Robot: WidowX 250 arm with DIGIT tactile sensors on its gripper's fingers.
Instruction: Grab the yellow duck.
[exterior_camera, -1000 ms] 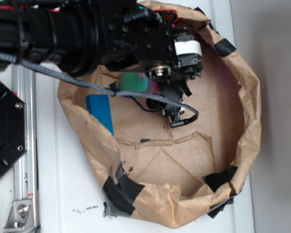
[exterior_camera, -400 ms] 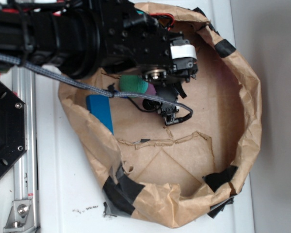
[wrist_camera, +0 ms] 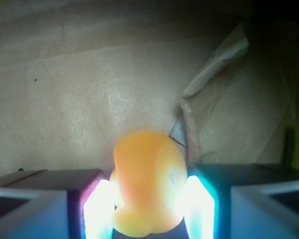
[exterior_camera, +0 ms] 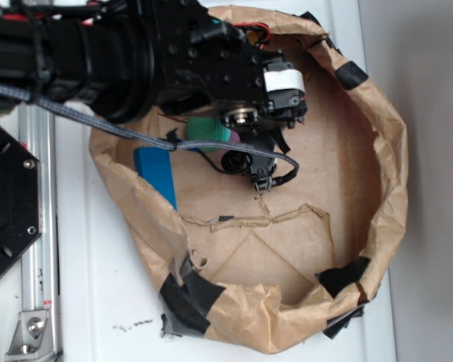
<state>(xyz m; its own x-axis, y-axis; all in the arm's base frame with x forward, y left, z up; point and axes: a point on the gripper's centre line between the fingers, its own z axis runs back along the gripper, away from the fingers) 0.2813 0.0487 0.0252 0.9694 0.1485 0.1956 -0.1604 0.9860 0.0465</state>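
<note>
Inside the crumpled brown paper basin (exterior_camera: 377, 188), the black robot gripper (wrist_camera: 148, 209) is closed on the small rounded yellow rubber duck (wrist_camera: 147, 181), its glowing pads (wrist_camera: 100, 206) apparently pressing both flanks. A blue rectangular block (exterior_camera: 157, 172) lies beside the arm.

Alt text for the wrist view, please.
A yellow duck sits between the gripper's two glowing fingers, filling the lower centre of the frame. Behind it lies creased brown paper with a torn flap at right.
</note>
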